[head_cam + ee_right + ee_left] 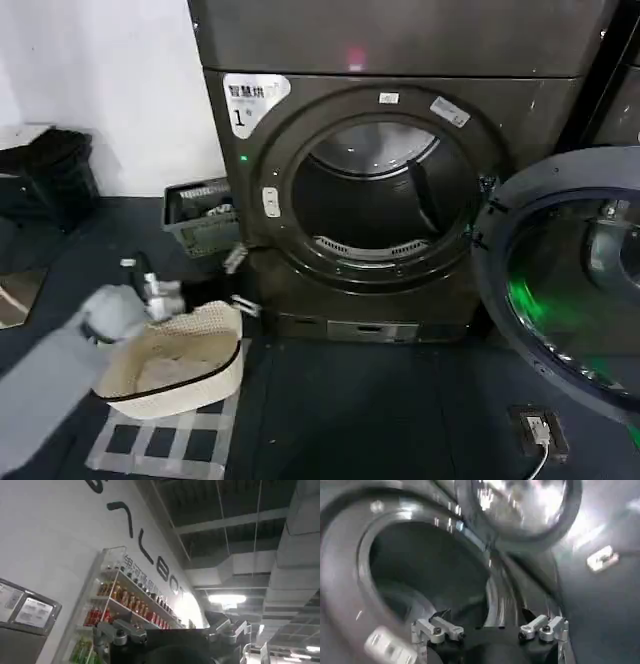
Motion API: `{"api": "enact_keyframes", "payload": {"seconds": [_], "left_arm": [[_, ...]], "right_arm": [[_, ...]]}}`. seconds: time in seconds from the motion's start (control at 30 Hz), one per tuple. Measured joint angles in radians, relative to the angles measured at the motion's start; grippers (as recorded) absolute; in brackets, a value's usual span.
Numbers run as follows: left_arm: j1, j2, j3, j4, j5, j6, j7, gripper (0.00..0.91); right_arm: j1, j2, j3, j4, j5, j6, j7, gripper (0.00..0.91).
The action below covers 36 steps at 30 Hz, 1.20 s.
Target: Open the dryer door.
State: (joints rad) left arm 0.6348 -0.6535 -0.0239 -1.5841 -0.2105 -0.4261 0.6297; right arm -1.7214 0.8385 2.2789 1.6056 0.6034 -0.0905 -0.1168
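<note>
A cream laundry basket (170, 368) with a dark rim sits on a checkered mat (160, 445). A grey crate (203, 217) stands by the white wall. A floor socket (540, 432) lies right. Bottles fill wall shelves (125, 605).

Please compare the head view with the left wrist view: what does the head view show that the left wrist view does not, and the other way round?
Head view only: the white sticker marked "1" on the dryer, a grey basket beside it, a cream laundry basket on the floor, and the left arm low on the left.

Left wrist view only: the left claw up close, fingers spread open, empty, pointing into the drum.

Both: the round drum opening and the dryer door, swung open.
</note>
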Motion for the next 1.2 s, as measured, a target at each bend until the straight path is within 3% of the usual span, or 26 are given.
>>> {"api": "enact_keyframes", "payload": {"seconds": [0.4,0.8,1.2], "left_arm": [[-0.015,0.234,-0.056,0.042,0.026,0.182,0.148,0.907],[-0.026,0.449,-0.065,0.048,0.082,0.088,0.421,0.907],[-0.016,0.493,-0.067,0.043,0.102,0.064,0.438,0.907]], "right_arm": [[-0.01,-0.016,0.002,-0.01,0.004,-0.003,0.0,0.907],[0.011,-0.002,-0.025,0.011,0.026,-0.016,0.008,0.907],[0.012,0.011,-0.033,0.027,0.033,-0.021,0.011,0.907]]}}
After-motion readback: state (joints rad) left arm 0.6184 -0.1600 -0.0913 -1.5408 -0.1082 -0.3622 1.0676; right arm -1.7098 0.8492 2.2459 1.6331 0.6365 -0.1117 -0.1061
